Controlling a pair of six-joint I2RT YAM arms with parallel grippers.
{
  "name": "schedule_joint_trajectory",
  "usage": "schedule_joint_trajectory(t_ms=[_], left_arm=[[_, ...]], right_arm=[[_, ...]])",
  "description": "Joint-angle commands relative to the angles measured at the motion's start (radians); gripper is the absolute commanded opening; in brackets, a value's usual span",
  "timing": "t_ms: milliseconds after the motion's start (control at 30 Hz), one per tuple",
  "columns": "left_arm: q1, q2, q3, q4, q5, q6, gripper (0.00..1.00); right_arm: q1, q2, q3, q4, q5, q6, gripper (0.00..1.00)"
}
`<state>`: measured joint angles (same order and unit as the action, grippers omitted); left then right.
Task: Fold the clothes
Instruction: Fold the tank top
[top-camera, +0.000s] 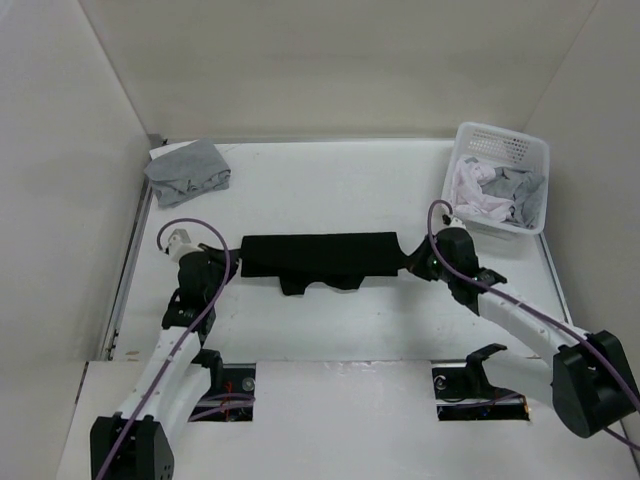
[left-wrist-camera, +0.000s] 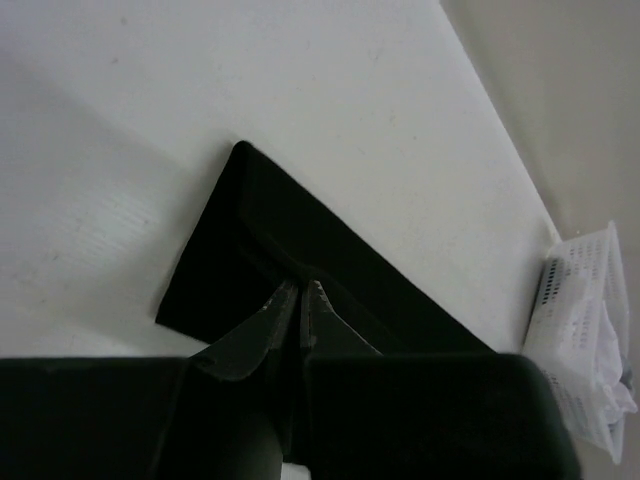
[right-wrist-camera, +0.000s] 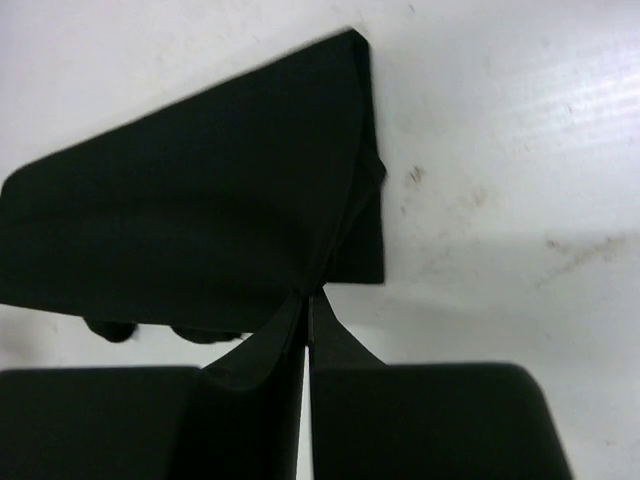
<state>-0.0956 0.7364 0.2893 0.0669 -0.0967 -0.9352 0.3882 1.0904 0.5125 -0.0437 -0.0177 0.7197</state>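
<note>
Roughly midway: the black shirt (top-camera: 320, 258) lies across the middle of the table (top-camera: 330, 190) as a long folded band. The left gripper (left-wrist-camera: 302, 290) and right gripper (right-wrist-camera: 308, 295) each pinch one end, jaws pressed on cloth. A grey garment (top-camera: 187, 172) sits folded far left, and more clothes (top-camera: 490, 195) wait in the basket (top-camera: 500, 135) far right. No writing is readable.

1. I'm looking at a white table (top-camera: 330, 190) here.
2. A black garment (top-camera: 320, 258) is lying stretched sideways across its middle.
3. A grey garment (top-camera: 188, 172) is sitting folded in the far-left corner.
4. A white basket (top-camera: 500, 138) is standing far right.
</note>
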Motion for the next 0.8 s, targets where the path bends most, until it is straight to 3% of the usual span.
schedule_joint_trajectory(t_ms=[0, 200, 267, 400, 567, 667, 767], left_arm=[[0.006, -0.066, -0.064, -0.053, 0.009, 0.003, 0.02], [0.020, -0.130, -0.131, -0.105, 0.011, -0.008, 0.05], [0.020, -0.147, -0.141, -0.130, 0.009, -0.014, 0.10], [0.053, -0.192, -0.128, -0.179, -0.006, -0.014, 0.26], [0.076, -0.223, -0.044, -0.148, -0.015, -0.017, 0.30], [-0.004, -0.093, 0.016, -0.060, -0.018, -0.053, 0.30], [-0.199, 0.090, 0.060, 0.078, -0.060, -0.080, 0.29]], right_arm=[[0.013, -0.018, -0.045, 0.041, 0.025, 0.032, 0.05], [0.051, -0.001, -0.109, 0.039, 0.032, 0.101, 0.07], [0.050, -0.010, -0.138, 0.045, 0.038, 0.122, 0.11], [0.042, -0.046, -0.143, 0.039, 0.064, 0.127, 0.36], [0.036, -0.032, -0.089, 0.041, 0.076, 0.101, 0.53], [-0.011, 0.090, -0.037, 0.100, 0.073, 0.074, 0.59], [-0.032, 0.230, 0.010, 0.154, 0.056, 0.064, 0.57]])
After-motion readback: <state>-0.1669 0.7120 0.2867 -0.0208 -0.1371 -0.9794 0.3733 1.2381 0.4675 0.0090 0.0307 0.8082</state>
